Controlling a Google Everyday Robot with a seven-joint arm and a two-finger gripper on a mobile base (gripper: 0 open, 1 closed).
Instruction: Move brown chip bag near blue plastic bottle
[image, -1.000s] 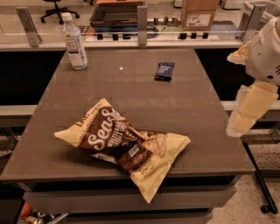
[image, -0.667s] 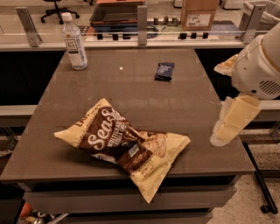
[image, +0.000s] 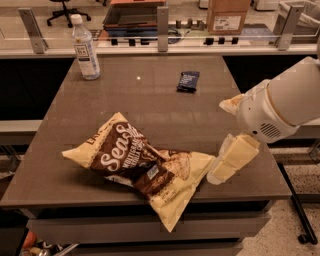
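Note:
The brown chip bag lies crinkled on the front part of the brown table, its cream corner hanging over the front edge. The blue plastic bottle stands upright at the table's far left corner, far from the bag. My gripper hangs from the white arm at the right, low over the table's front right part, just right of the bag's right end.
A small dark blue flat packet lies on the far right part of the table. A glass-and-post rail runs behind the table, with a cardboard box beyond it. Floor drops off at the front and right edges.
My arm and gripper have swung left and down from beyond the table's right edge to just beside the bag's right end. Bag, bottle and packet have not moved.

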